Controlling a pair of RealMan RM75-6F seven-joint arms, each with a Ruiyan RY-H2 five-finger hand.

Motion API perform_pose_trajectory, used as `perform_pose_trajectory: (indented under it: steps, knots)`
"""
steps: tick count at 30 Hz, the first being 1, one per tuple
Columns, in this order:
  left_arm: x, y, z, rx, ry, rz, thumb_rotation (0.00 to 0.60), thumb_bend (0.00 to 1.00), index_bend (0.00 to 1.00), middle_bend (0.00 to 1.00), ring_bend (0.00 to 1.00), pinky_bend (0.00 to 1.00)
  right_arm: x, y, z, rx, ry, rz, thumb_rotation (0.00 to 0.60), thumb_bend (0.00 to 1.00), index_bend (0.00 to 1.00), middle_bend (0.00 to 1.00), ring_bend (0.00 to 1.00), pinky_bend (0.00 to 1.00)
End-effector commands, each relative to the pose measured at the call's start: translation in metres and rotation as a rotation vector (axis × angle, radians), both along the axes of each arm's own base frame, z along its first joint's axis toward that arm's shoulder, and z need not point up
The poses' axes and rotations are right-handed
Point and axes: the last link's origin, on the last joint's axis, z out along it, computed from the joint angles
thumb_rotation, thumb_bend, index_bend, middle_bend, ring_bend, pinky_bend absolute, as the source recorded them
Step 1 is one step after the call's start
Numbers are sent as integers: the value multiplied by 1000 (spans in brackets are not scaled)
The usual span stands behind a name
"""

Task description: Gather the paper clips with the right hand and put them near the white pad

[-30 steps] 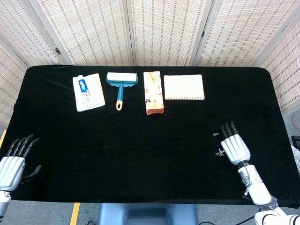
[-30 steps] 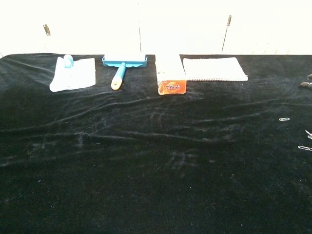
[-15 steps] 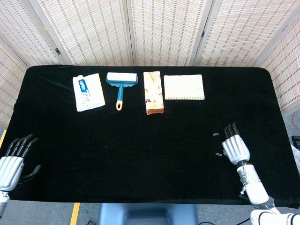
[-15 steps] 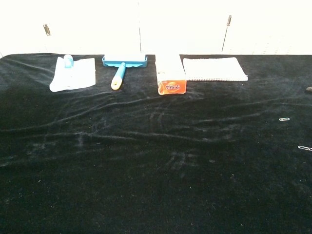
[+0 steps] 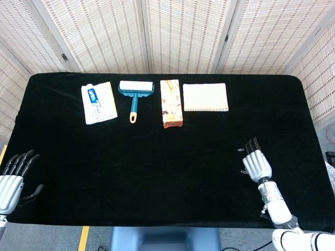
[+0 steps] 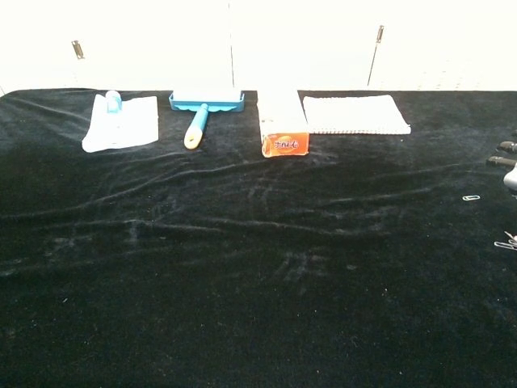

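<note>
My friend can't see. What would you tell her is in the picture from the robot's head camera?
A silver robot right hand lies flat on a black cloth table beside a tiny metal paper clip. Along the far edge sit a white toothpaste packet, teal lint roller, orange box and white pad.

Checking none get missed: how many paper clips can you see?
2 clearly: one clip just left of the right robot hand's fingertips, and a clip or small cluster at the hand's left edge. More may be hidden beneath it.
</note>
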Motion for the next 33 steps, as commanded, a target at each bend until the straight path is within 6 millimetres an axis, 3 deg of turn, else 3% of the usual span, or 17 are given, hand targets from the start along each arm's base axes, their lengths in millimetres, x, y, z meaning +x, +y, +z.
perform_pose_trajectory:
  steps: [1, 33]
  knots:
    - [0, 0, 0, -2, 1, 0, 600, 389, 0, 0, 0, 0, 0, 0, 0, 2, 1, -8, 600, 454, 879, 123, 14, 0]
    - [-3, -4, 6, 17, -13, 1, 600, 388, 0, 0, 0, 0, 2, -5, -2, 22, 12, -59, 600, 454, 881, 127, 14, 0]
